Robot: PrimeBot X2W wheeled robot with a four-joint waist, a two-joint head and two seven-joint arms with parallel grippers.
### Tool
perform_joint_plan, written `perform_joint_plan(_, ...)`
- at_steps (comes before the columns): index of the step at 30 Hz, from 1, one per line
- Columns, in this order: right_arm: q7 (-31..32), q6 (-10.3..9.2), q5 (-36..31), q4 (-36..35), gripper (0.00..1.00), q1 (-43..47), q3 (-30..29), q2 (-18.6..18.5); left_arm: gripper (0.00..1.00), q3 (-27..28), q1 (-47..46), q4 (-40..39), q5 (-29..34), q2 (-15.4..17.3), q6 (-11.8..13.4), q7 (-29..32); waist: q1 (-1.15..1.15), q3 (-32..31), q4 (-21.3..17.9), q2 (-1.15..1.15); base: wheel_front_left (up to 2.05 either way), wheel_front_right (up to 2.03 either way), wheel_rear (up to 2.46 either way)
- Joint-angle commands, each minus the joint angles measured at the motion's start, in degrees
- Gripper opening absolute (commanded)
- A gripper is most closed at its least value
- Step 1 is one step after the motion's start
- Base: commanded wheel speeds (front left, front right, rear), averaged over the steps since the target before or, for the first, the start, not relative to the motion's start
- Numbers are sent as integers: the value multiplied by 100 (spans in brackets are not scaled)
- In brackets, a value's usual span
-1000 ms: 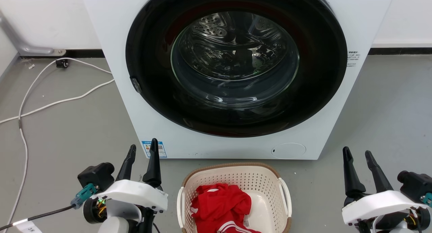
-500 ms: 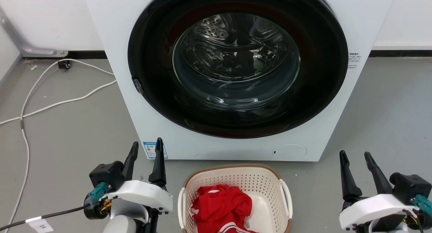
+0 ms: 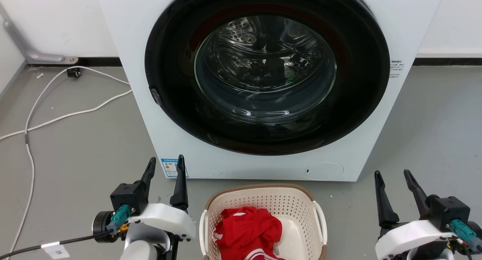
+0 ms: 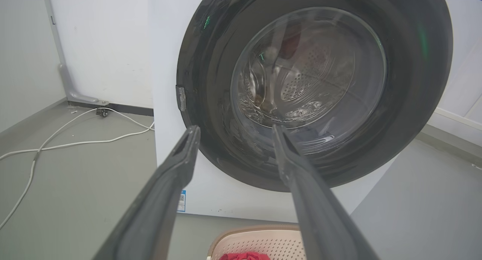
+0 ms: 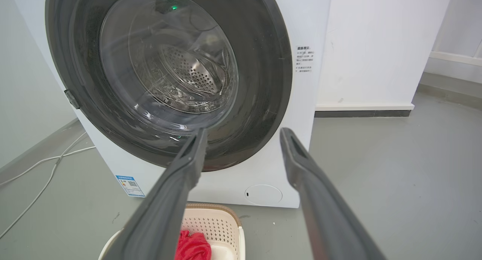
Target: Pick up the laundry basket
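Basket [image 3: 260, 199] on the floor just before the washer [image 3: 263, 168], red cloth [image 3: 248, 230] inside, left gripper [image 3: 166, 159] near its left side, right gripper [image 3: 392, 173] farther off right, both jaws spread, holding nothing

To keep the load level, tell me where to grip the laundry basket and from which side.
Take the two white side handles: left claw on the left handle, right claw on the right handle, each coming in from its outer side. They stand out as loops, and both open claws flank the laundry basket.
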Motion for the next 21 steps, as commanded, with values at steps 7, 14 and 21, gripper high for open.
perform_joint_plan(7,-46,-2,-410,-73,100,25,35,14,100,-57,-107,40,379,8,95,-118,0,-7,4,0,0,0,0)
perform_joint_plan(14,-78,-2,-664,-78,100,59,36,16,100,-105,-123,116,633,6,145,-193,0,-19,20,0,0,0,0)
perform_joint_plan(21,-116,-2,-908,-85,100,65,57,18,100,-141,-120,184,868,5,186,-260,0,-25,27,0,0,0,0)
